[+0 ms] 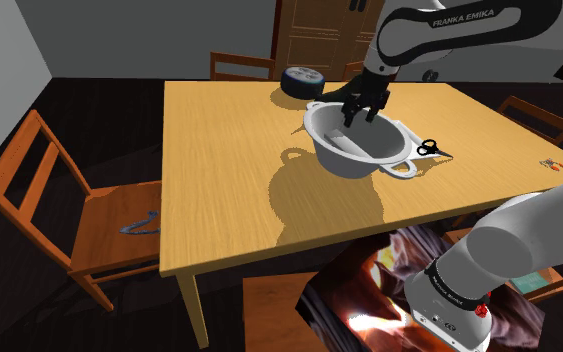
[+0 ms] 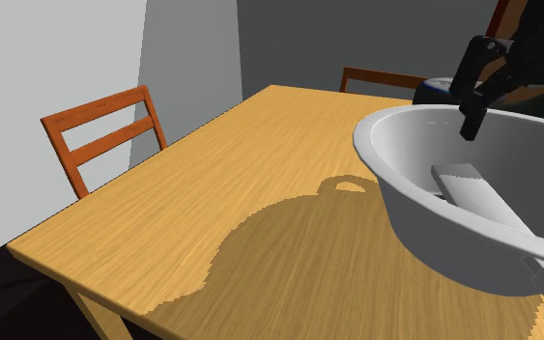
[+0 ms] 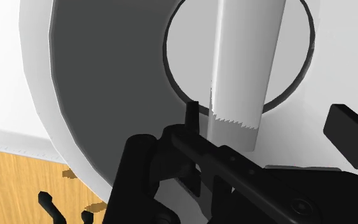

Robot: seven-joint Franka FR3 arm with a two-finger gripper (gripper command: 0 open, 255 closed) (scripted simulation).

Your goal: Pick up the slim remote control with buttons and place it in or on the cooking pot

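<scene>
Remote control (image 2: 477,198) is in the cooking pot (image 2: 434,232), folks: a slim, plain pale grey slab with no buttons I can make out. It lies across the pot's round floor with one end running up onto the sloping side wall.

The gripper (image 1: 362,113) hangs just over the pot's mouth, the claw spread wide. From the wrist view one black finger stands on each side of the remote's near end, and neither touches it. Nothing is held.

The pot is a light grey, loop-handled thing on the wooden table (image 1: 229,170), towards the far side. Black-handled scissors (image 1: 431,148) lie just beside one handle. A dark round container (image 1: 301,80) sits near the far edge, behind the pot. An orange wooden chair (image 1: 59,200) is drawn up at the shoulder view's left.
</scene>
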